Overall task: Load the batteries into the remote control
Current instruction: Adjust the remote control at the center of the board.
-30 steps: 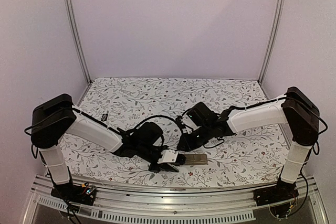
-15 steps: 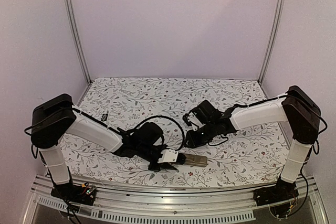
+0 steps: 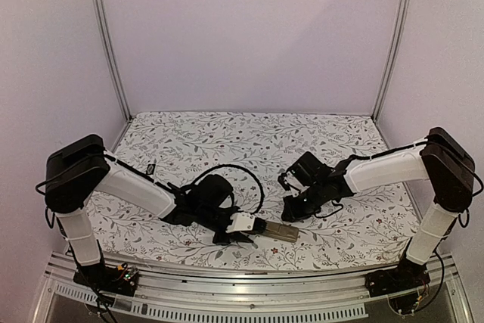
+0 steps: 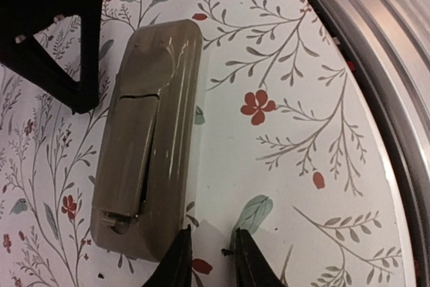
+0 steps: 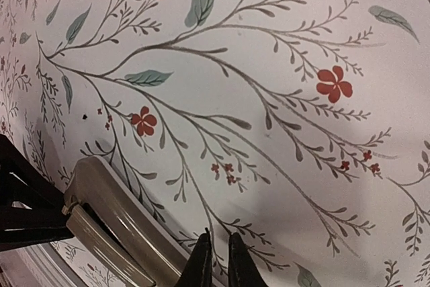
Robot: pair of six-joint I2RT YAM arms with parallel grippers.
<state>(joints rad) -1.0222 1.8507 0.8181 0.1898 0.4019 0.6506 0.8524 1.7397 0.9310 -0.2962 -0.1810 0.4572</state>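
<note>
Floral-print worktop point(image 3: 249, 134), lilac walls behind, metal frame posts at the two far corners.

Item 1. Remote point(image 4: 151, 146): grey-brown, lying back-up at the near centre of the worktop, its long axis running left to right. The battery compartment is open, with a battery in it and a gap showing along one side.

Item 2. Left claw point(image 4: 213, 267): at the remote's left end. The fingertips are narrowly apart with only worktop between them, and one tip is just beside the remote's corner. It grips nothing.

Item 3. Right claw point(image 5: 218, 260): low over the worktop, just off the remote's far long edge. The tips are all but together and hold nothing.

Item 4. Small dark piece point(image 3: 151, 166): on the worktop at far left, beside the left arm. It is too small to identify.

Change since one second ago: the right arm has drawn right and nearer, and its claw has narrowed. The remote has turned slightly, its right end nearer, and the left claw has shifted slightly.
</note>
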